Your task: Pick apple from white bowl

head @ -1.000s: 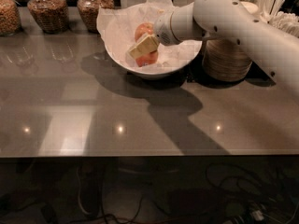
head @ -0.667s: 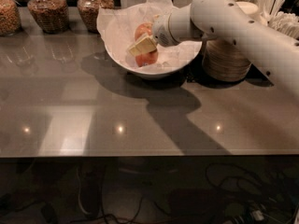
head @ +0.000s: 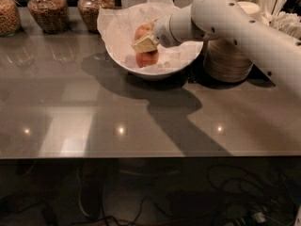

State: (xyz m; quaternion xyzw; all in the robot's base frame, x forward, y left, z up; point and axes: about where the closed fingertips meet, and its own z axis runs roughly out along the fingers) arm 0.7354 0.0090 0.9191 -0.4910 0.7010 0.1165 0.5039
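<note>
The white bowl (head: 123, 55), lined with crinkled white tissue paper, stands at the back middle of the grey table. Two apples lie in it. The paler pinkish-red apple (head: 142, 31) is the upper one. A duller orange-red apple (head: 147, 59) lies below it, nearer the front. My gripper (head: 146, 43) reaches in from the right over the bowl's rim and has its fingers on either side of the pale apple, one right against its lower side. It covers part of both apples.
A stack of beige disposable bowls (head: 229, 59) stands just right of the white bowl, under my arm. Three glass jars of grains (head: 47, 11) line the back left. White cutlery (head: 277, 6) stands at the back right. The table's front edge runs across the lower middle of the view.
My gripper has shifted very slightly up and to the left inside the bowl. The apples and the bowl stay where they were.
</note>
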